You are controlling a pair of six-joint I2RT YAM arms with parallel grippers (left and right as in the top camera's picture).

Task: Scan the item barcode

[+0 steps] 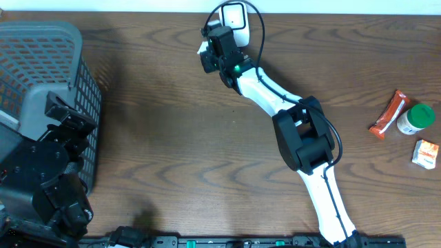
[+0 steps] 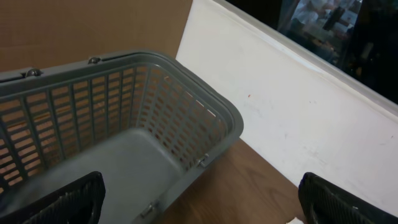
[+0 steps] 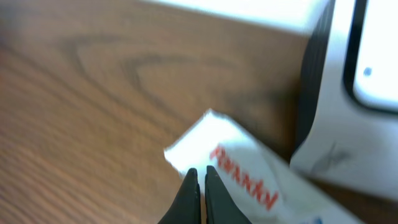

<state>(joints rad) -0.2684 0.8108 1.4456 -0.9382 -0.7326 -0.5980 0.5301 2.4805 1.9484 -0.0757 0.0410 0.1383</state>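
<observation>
My right gripper [image 1: 209,56] is at the far middle of the table, just left of the white scanner [image 1: 235,15]. Its jaws are pinched shut on nothing, above a white packet with red lettering [image 3: 249,180], which lies on the table past the fingertips [image 3: 189,183]; a corner of the packet [image 1: 201,48] shows in the overhead view. The scanner's body [image 3: 367,93] fills the right of the right wrist view. No barcode is visible. My left gripper [image 2: 202,202] is wide open and holds nothing, hanging over the corner of the grey basket [image 2: 186,93].
The grey mesh basket [image 1: 48,41] stands at the far left with my left arm [image 1: 41,172] beside it. At the right edge lie an orange packet [image 1: 384,117], a green-lidded jar [image 1: 417,118] and a small white-and-orange box [image 1: 426,153].
</observation>
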